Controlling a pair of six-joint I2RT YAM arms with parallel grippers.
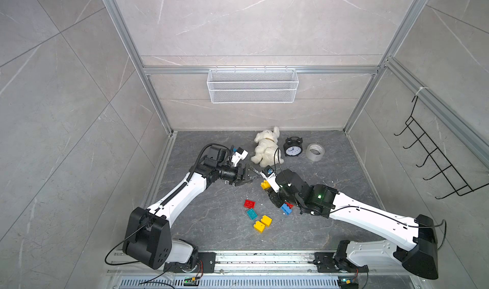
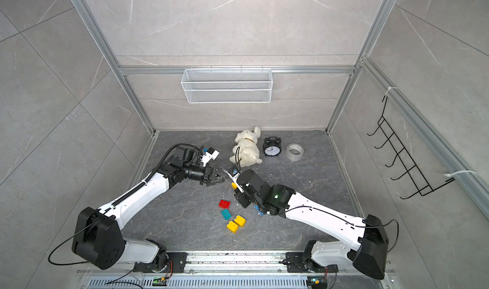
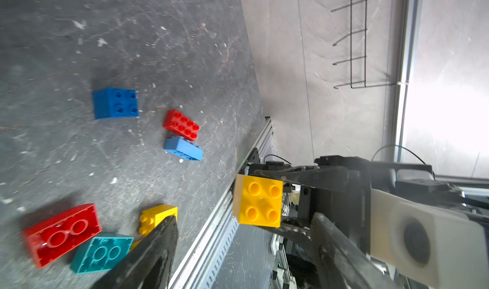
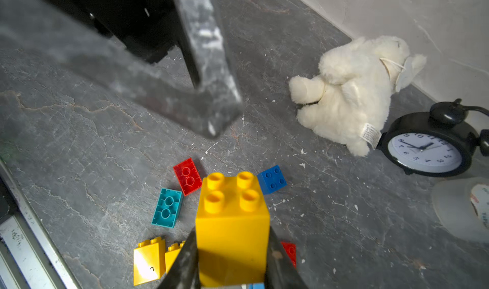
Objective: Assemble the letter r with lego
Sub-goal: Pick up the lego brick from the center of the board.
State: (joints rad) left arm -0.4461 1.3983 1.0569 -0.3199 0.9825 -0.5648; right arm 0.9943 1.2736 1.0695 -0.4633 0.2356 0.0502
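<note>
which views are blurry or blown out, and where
Left wrist view: background beyond the black wire rack is blown out white. Right wrist view: glare on one loose yellow plastic brick, the clear tape roll soft. Both top views: sharp, evenly lit.

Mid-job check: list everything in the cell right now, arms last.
yellow lego bricks: three; one in right gripper, two on table.
teal lego brick: one, upside down.
blue lego bricks: two; dark square one, light long one, on table.
red lego bricks: two; one upside down beside the teal, one beside the light blue.
plush toy: one, white, table's back.
alarm clock: one, black, beside plush toy.
tape roll: one, greyish, beside alarm clock.
wire basket: one, white, back wall.
hook rack: one, black, side wall.
left gripper: fingers open, empty.
right gripper: fingers shut on a yellow lego brick.
</note>
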